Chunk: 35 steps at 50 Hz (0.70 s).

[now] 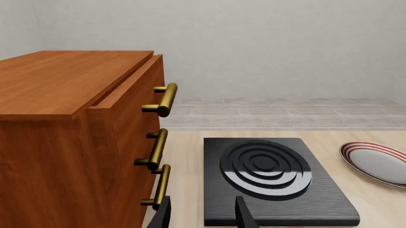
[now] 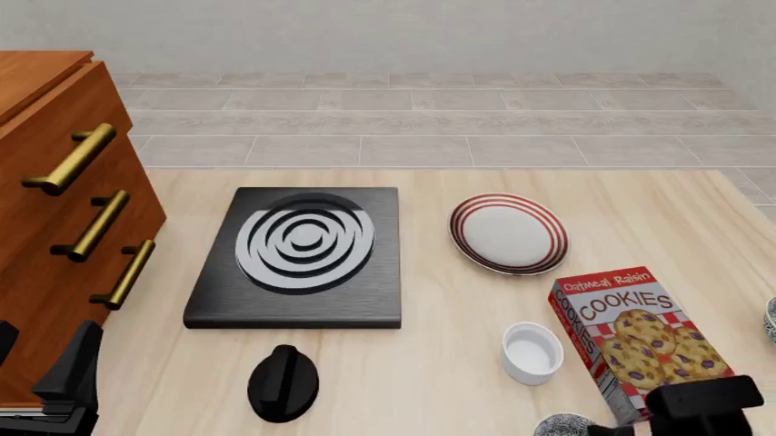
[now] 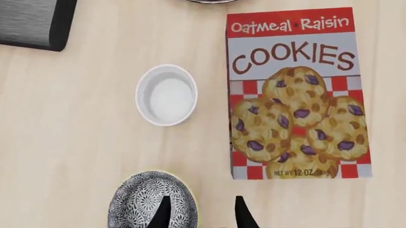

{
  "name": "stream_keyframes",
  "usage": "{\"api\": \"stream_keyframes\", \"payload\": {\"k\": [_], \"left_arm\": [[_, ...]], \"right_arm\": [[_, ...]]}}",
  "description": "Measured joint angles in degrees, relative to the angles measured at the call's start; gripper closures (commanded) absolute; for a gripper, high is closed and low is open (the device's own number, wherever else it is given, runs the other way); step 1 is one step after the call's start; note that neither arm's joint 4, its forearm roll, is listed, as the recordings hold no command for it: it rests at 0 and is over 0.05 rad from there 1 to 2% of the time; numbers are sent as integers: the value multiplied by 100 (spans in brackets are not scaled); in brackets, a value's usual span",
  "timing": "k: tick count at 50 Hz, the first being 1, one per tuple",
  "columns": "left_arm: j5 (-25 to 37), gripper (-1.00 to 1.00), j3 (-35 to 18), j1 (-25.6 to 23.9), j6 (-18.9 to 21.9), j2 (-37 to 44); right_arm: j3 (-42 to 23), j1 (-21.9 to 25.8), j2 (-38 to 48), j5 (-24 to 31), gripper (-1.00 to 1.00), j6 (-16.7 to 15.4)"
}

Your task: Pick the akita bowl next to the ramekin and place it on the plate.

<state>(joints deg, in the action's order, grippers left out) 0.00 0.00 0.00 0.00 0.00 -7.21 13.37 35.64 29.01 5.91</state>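
The akita bowl [image 3: 142, 202], speckled grey and white, sits on the table just on the near side of the white ramekin [image 3: 166, 95]. My right gripper [image 3: 201, 216] is open. One finger hangs over the bowl's inside and the other outside its rim, towards the cookie box. In the front view the bowl [image 2: 562, 425] is cut by the bottom edge, the ramekin [image 2: 532, 352] stands beyond it, and the red-striped plate [image 2: 510, 233] lies farther back. My left gripper [image 1: 203, 216] is open and holds nothing, near the cabinet, facing the stove.
A cookie box [image 2: 637, 341] lies flat right of the ramekin. A black stove plate [image 2: 297, 254] is left of the plate, with a black knob [image 2: 283, 381] in front of it. A wooden drawer cabinet [image 2: 61, 227] fills the left side. Another speckled object [image 2: 770, 320] shows at the right edge.
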Motion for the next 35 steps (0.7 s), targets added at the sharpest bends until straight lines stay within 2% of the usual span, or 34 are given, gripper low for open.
{"api": "stream_keyframes", "payload": {"k": [18, 35], "left_arm": [[0, -100, 0, 0, 0, 0], [0, -100, 0, 0, 0, 0]], "right_arm": [[298, 106, -351, 177, -100, 160], [387, 129, 52, -260, -100, 184]]}}
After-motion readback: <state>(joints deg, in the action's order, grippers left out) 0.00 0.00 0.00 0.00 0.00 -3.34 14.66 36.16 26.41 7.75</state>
